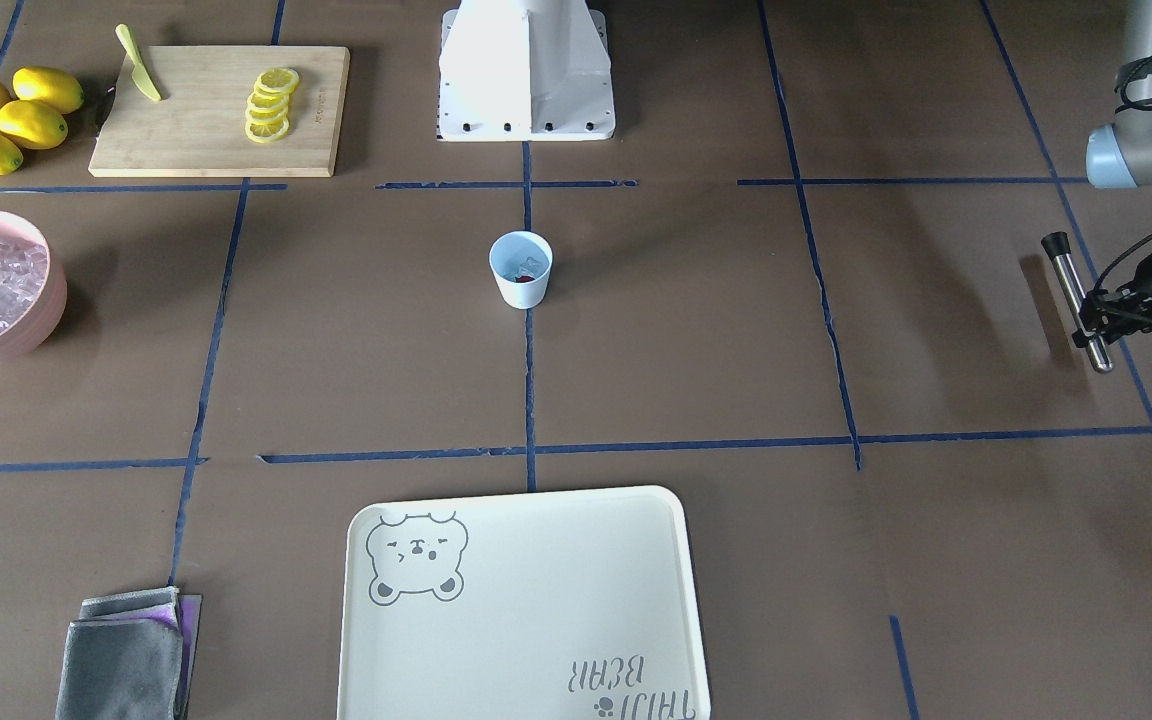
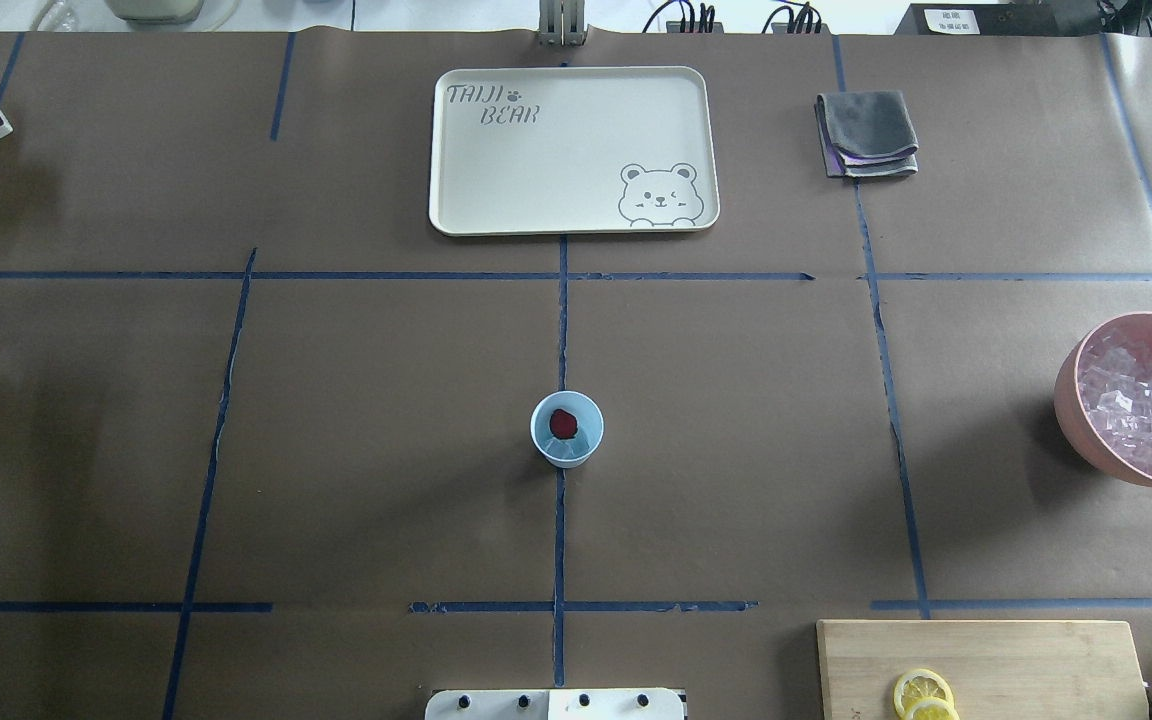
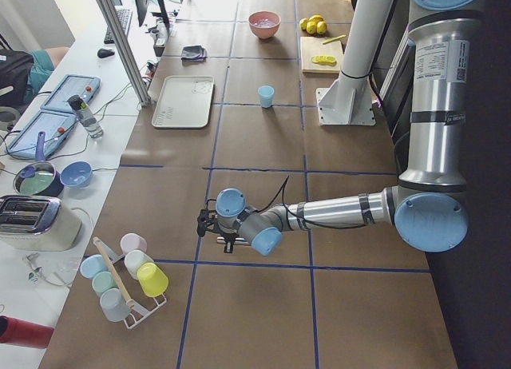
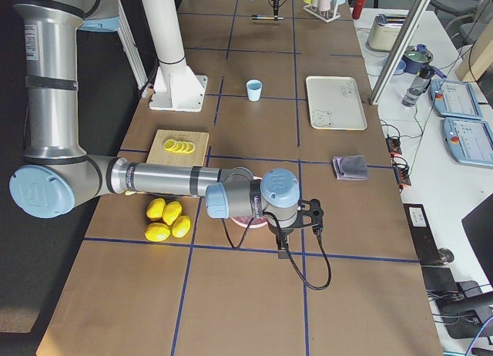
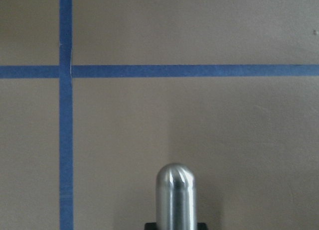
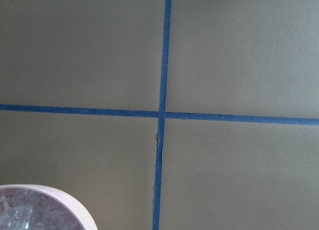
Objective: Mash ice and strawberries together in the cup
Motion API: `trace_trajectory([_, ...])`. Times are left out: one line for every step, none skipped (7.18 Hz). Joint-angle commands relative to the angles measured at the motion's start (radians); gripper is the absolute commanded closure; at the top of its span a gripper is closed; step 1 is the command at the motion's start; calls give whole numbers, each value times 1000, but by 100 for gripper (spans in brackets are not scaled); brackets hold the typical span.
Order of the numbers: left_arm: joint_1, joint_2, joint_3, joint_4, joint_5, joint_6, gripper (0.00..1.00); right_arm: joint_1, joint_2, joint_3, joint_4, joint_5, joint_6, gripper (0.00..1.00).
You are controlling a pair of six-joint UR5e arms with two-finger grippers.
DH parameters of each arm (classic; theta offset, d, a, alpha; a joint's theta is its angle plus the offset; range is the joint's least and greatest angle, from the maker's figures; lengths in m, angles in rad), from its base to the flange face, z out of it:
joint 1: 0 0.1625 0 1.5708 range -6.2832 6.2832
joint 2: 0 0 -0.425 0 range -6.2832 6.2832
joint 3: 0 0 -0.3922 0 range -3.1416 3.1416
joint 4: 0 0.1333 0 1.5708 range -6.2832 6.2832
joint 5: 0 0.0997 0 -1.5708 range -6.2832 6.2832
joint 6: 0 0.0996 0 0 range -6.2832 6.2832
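- Closest to the robot, a wooden cutting board [image 1: 206, 130] is lying on the brown worktop [image 2: 336, 450]. Yellow lemon slices [image 1: 271, 105] and a green knife [image 1: 139, 65] are resting on it.
- Four whole lemons [image 1: 11, 118] are sitting just beside the board.
- A bit farther out, the small cup [image 2: 567, 429] is standing upright in the middle of the worktop, right on a blue tape line.
- The red strawberry [image 2: 563, 423] is lying inside the cup, and some clear bits are showing beside it.
- Off to the robot's right, the ice [image 2: 1141, 410] is filling a pink bowl [image 2: 1068, 410], well apart from the cup.
- The right fingers [image 4: 282, 235] are hanging by the pink bowl. They are spread wide open.
- Off to the robot's left, the left fingers [image 1: 1108, 310] are pinching a shiny metal stick [image 1: 1073, 290] with a black top. They are holding it above the worktop, well away from the cup.
- Farthest out, a white tray [image 2: 576, 150] with a bear drawing is lying flat.
- A folded gray cloth [image 2: 868, 132] is lying near the tray.
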Motion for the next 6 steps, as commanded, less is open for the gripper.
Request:
trace_trajectory([1,37,16,-21,46,35,100,0,0,1,0,1,0,1])
trace_trajectory([1,47,17,-30,61,33,84,0,0,5,0,1,0,1])
trace_trajectory([0,48,13,-35,61,32,11,0,2,5,0,1,0,1])
trace_trajectory([0,54,10,-55,61,21,0,0,3,8,0,1,0,1])
trace_trajectory([0,53,10,-55,60,21,0,0,3,10,0,1,0,1])
trace_trajectory([-2,50,6,-55,49,19,0,0,3,13,0,1,0,1])
